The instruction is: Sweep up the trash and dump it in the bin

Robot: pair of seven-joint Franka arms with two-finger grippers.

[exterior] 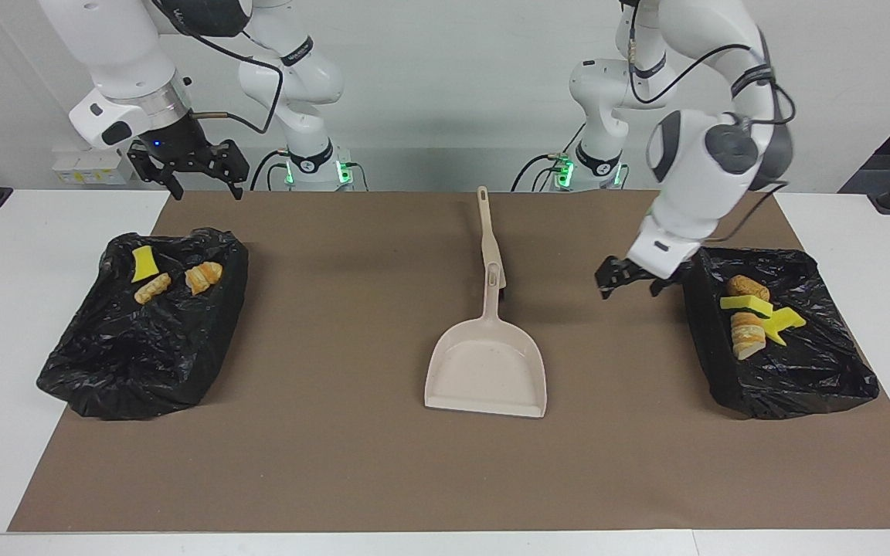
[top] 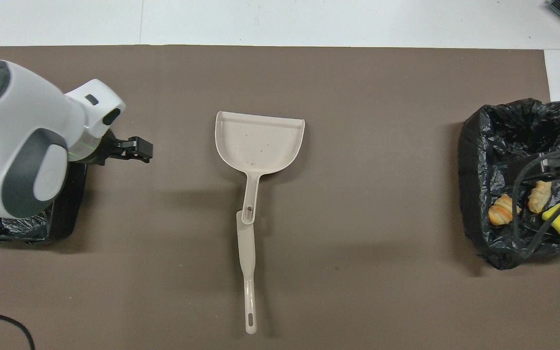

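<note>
We see two black-lined bins, one at the right arm's end [exterior: 144, 332] and one at the left arm's end [exterior: 781, 340], and every scrap of trash [exterior: 750, 313] lies inside them, so the brown mat [exterior: 337, 463] needs no more sweeping. The dustpan [exterior: 487, 367] lies empty mid-mat with the brush [exterior: 486, 232] touching its handle. The left gripper [exterior: 630, 278] hangs open and empty beside its bin; the right gripper [exterior: 188, 171] waits open, holding nothing.

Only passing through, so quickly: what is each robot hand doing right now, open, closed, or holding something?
Left gripper: open, holding nothing, up in the air beside the bin at its own end.
Right gripper: open, holding nothing, waiting high above the bin at its own end.
</note>
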